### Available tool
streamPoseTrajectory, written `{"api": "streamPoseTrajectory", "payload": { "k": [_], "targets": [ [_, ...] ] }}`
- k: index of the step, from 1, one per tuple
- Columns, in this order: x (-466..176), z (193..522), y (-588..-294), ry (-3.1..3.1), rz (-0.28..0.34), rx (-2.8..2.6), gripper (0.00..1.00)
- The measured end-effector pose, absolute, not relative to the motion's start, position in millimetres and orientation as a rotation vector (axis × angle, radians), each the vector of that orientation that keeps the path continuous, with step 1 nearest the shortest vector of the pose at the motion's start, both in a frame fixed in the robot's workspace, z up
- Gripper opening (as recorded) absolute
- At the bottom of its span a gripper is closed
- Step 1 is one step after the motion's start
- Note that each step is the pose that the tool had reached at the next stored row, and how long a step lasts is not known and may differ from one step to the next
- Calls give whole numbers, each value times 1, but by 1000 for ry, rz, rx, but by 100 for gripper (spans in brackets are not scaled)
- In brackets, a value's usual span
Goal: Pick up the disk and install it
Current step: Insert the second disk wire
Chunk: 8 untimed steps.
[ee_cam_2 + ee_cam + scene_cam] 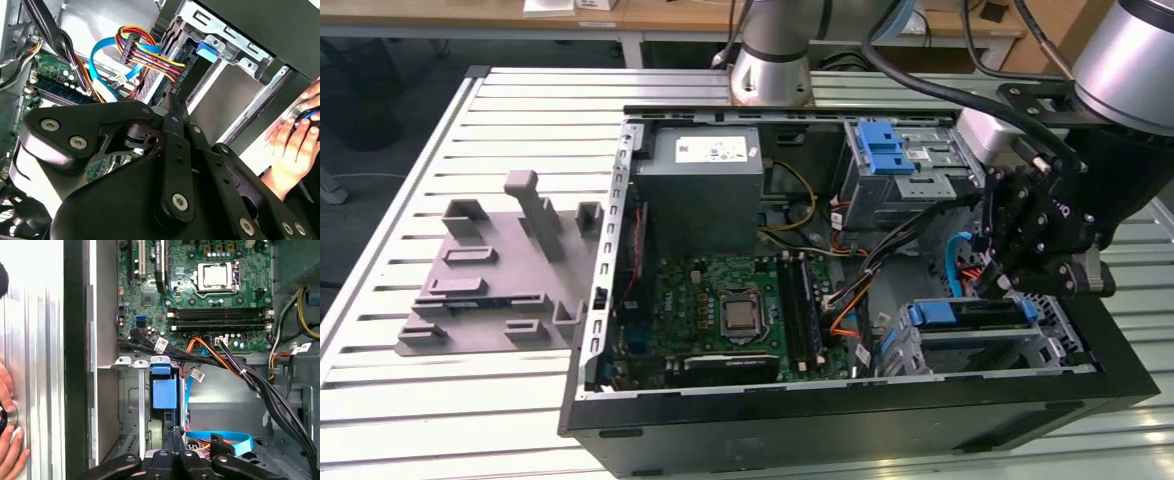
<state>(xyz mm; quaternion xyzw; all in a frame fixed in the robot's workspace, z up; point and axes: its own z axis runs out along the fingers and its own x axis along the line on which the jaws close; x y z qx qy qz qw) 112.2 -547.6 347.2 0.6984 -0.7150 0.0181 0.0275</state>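
The disk sits edge-up in the drive cage at the front corner of the open computer case, on the exterior view's right. Its blue carrier bracket shows between the cage's metal rails in the first wrist view, and a blue tab of it shows in the second wrist view. My black gripper hangs just above the disk. Its fingers are pressed together with nothing between them, and their tips stand close to the disk's upper edge. Whether they touch it I cannot tell.
Bundled cables and a blue ribbon cable cross beside the cage. The motherboard, power supply and optical drive cage fill the case. A grey fixture lies on the table. A person's hand rests beside the case.
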Motion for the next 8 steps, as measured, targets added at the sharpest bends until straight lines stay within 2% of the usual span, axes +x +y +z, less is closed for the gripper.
{"api": "streamPoseTrajectory", "payload": {
  "k": [8],
  "targets": [
    [111,350,-548,-2202,56,2163,11]
  ]
}}
